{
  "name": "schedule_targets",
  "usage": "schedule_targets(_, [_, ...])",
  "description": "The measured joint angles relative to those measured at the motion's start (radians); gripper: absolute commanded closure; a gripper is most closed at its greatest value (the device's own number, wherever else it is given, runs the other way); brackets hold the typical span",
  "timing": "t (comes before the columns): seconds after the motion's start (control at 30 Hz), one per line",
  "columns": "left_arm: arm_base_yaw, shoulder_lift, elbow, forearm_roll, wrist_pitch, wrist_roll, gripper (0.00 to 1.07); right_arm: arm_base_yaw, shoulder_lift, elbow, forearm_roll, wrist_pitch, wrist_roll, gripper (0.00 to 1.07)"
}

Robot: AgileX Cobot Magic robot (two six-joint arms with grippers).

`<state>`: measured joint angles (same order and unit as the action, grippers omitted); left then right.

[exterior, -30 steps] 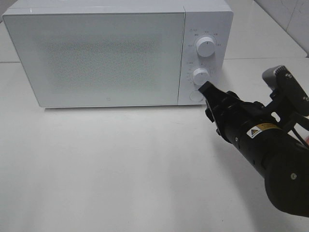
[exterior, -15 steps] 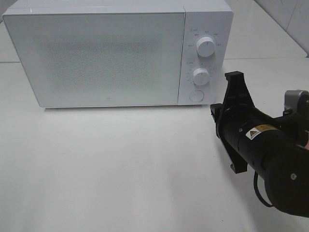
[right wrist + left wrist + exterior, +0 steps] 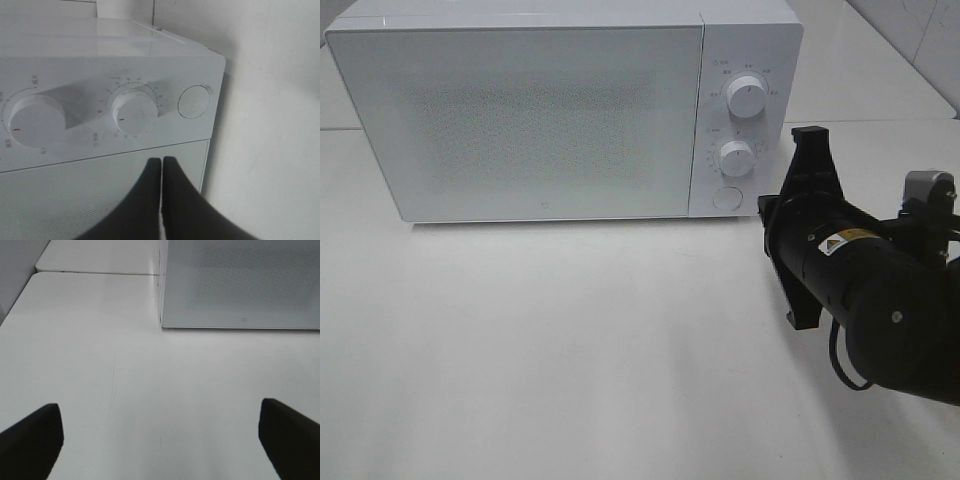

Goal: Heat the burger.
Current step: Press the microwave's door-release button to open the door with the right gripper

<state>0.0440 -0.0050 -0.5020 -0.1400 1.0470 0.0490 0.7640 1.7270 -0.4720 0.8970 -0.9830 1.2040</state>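
Observation:
The burger is out of view. The white microwave (image 3: 520,120) stands at the back of the table with its frosted door closed. My right gripper (image 3: 767,220) is shut on nothing, rolled on its side, a short way off the right end of the control panel. In the right wrist view its fingertips (image 3: 161,162) press together and point at the panel below the timer knob (image 3: 134,110). My left gripper (image 3: 160,440) is open over bare table in front of the microwave's left end (image 3: 240,285), and it does not show in the exterior high view.
The panel carries an upper knob (image 3: 747,97), a lower knob (image 3: 736,157) and a round door button (image 3: 726,198). White table (image 3: 570,350) spreads in front of the microwave. A tiled wall shows at the back right.
My right gripper has closed, drawn back to the right from the round door button and rolled onto its side. The microwave door stays closed. The left gripper is still open.

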Motion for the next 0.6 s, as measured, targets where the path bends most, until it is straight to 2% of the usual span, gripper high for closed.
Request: schedule_targets(0.6, [0.000, 0.000, 0.000, 0.000, 0.000, 0.000, 0.09, 0.000, 0.226, -0.178, -0.011, 0.043, 0.056, 1.07])
